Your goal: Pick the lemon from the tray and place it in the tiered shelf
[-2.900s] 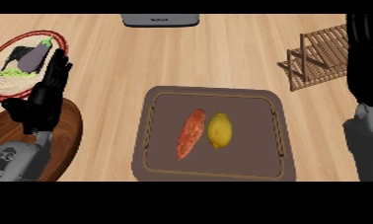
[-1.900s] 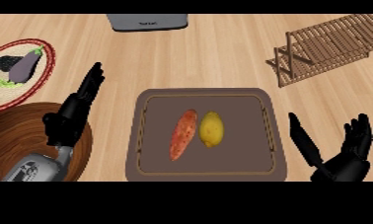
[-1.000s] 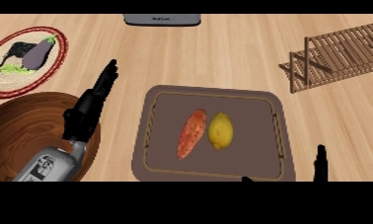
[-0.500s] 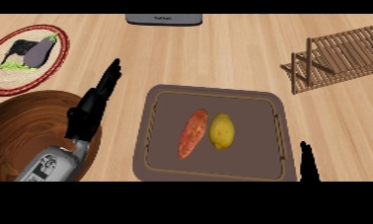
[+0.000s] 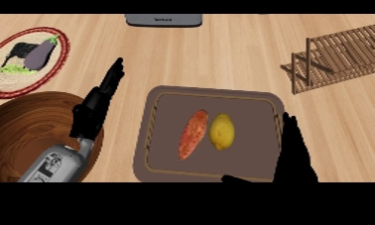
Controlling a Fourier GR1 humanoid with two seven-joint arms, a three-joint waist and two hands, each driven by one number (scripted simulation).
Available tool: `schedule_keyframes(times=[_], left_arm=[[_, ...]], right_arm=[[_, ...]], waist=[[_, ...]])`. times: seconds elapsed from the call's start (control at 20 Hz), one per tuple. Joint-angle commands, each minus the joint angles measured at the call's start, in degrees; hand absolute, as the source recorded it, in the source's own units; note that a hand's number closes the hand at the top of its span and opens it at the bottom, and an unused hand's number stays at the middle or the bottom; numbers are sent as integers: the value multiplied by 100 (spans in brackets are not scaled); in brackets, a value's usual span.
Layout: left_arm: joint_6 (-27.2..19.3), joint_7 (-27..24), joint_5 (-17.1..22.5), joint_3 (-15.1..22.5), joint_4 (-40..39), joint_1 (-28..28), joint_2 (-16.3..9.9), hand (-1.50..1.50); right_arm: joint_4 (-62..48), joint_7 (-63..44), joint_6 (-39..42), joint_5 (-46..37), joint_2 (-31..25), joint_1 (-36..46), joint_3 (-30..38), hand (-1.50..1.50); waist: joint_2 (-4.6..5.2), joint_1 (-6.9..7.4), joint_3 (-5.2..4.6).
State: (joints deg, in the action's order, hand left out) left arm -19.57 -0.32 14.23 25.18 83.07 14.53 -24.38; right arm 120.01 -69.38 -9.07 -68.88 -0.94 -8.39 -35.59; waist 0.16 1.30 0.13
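Both hands, left hand (image 5: 93, 110) and right hand (image 5: 293, 157), hold straight, empty fingers beside the tray (image 5: 157, 120) with the lemon (image 5: 222, 132).

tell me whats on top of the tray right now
The tray holds a lemon and an orange sweet potato side by side. The right hand covers its lower right corner.

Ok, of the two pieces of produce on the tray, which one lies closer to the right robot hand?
The yellow lemon. It lies on the side of the tray toward the right robot hand, while the longer orange sweet potato lies just beyond it, toward the left.
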Motion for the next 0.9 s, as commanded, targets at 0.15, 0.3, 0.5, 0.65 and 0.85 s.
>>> schedule_keyframes(times=[0.15,0.3,0.5,0.65,0.85], left_arm=[[133,-193,16,-99,-163,-111,88,0],[110,-109,4,-147,-173,-21,124,0],[-149,121,-184,-21,-192,156,378,0],[27,-187,-157,-93,-345,-58,297,0],[201,-132,-24,-236,-126,-144,155,0]], right_arm=[[-532,-1580,281,-290,90,765,-206,-150],[-278,-1583,603,46,90,1065,73,-150],[-702,-1584,306,38,91,1205,-52,-150],[-857,-1584,317,212,91,1284,142,-150],[-1178,-1584,449,394,91,1585,513,-150]], waist=[[7,-62,-31],[5,-79,-31],[-2,-112,-28],[13,-101,-32],[7,-35,-27]])
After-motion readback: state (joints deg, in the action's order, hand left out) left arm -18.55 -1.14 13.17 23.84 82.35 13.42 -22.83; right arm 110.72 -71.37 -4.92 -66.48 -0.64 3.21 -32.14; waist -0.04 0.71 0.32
